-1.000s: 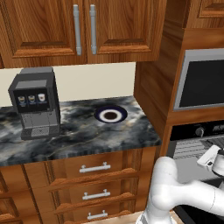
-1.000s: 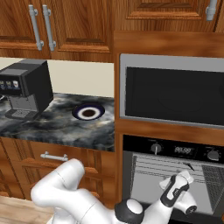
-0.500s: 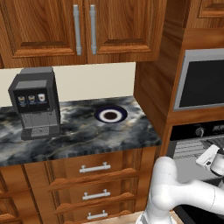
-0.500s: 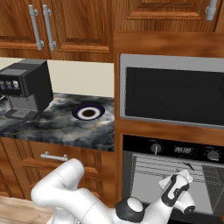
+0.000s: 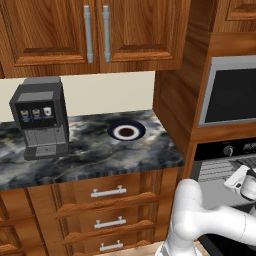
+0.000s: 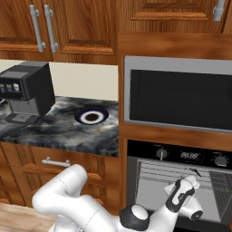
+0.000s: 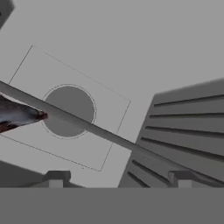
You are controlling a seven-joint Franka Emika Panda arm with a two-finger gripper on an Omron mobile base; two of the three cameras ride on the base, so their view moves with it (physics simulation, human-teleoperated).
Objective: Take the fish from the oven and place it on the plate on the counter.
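Two dark fingertips (image 7: 57,177) stand well apart at the bottom of the hand view, so the jaws are wide and hold nothing. The gripper (image 6: 194,176) reaches into the open oven (image 6: 181,156), level with its grey wire racks (image 6: 156,174). The fish (image 7: 17,114) lies on a rack at the far left edge of the hand view, with just its grey body and a reddish tip in sight, well off the line between the jaws. The plate (image 5: 126,131) waits on the counter (image 5: 90,150), near the wooden wall beside the oven, with a coffee machine (image 5: 40,117) farther along.

My main worry is aim: closing from this pose would likely catch air or a rack wire, because the fish sits off to one side of the hand. A sideways correction inside the oven risks knocking a finger against the rack bar (image 7: 109,135) that crosses the view, or nudging the fish deeper in. A fish is probably slick and tapered, so a pinch near its end could let it slide out on the way to the plate. The arm is folded low, and the swing out could brush the oven frame.
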